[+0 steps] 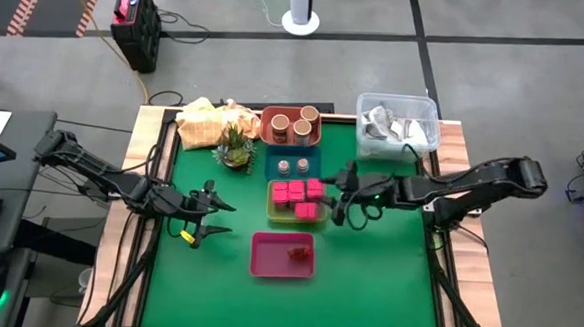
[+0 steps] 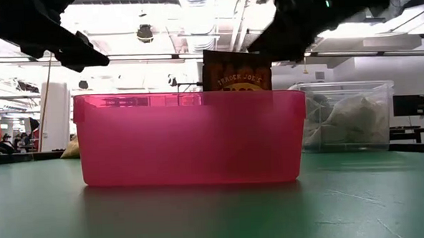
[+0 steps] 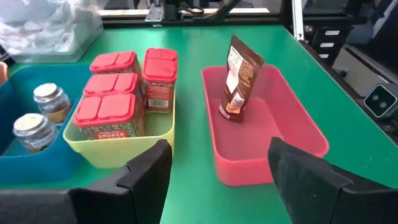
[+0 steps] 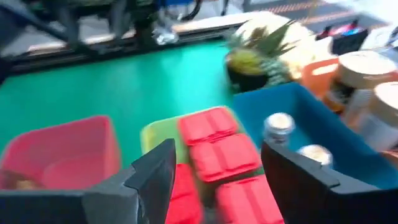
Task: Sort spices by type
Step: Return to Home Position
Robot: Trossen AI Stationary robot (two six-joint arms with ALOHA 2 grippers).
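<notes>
Several red-lidded cube packets (image 1: 300,195) stand in the yellow-green tray (image 1: 296,220); the left wrist view shows them too (image 3: 115,93). Three tan-lidded jars (image 1: 296,121) sit in the orange tray (image 1: 266,134). Two tiny pale-topped jars (image 1: 292,167) stand in the blue tray (image 1: 272,158). A small brown-red pouch (image 3: 239,81) stands tilted in the pink tray (image 3: 298,134). My left gripper (image 1: 204,222) is open over the mat, left of the pink tray (image 1: 267,265). My right gripper (image 1: 344,198) is open just right of the yellow-green tray, with the packets (image 4: 217,140) below and ahead of its fingers.
A clear plastic tub with silvery wrappers (image 1: 397,123) stands at the far right corner. A small potted plant (image 1: 235,147) and a yellow cloth heap (image 1: 206,121) sit at the far left. Bare green mat lies near the table's front and at both sides of the pink tray (image 2: 188,138).
</notes>
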